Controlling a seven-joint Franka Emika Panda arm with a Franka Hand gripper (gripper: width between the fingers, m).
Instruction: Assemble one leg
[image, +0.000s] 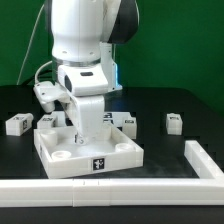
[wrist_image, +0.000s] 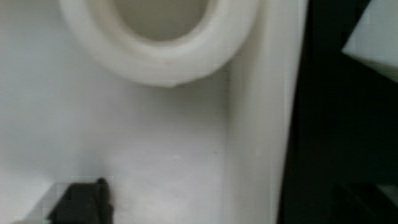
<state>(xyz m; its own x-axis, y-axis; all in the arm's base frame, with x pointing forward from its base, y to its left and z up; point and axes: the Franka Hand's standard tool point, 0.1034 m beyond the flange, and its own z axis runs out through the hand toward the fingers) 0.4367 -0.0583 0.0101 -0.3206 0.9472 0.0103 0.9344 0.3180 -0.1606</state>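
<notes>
The large white square tray-like piece (image: 88, 150) lies mid-table with round corner holes. My gripper (image: 87, 127) is lowered onto its far part. In the wrist view, one corner hole's raised rim (wrist_image: 169, 40) and the piece's flat surface (wrist_image: 143, 130) fill the frame, with its edge against the black table (wrist_image: 347, 110). My gripper (wrist_image: 217, 205) is open. One dark fingertip (wrist_image: 80, 200) is over the surface and the other is faint over the table side. Small white tagged legs lie around: two at the exterior view's left (image: 17, 124) (image: 48, 120), and two at the right (image: 125, 121) (image: 173, 122).
A long white rail (image: 100, 188) runs along the table's front and turns back at the exterior view's right (image: 205, 160). A green wall stands behind the black table. The arm's body hides the area just behind the tray-like piece.
</notes>
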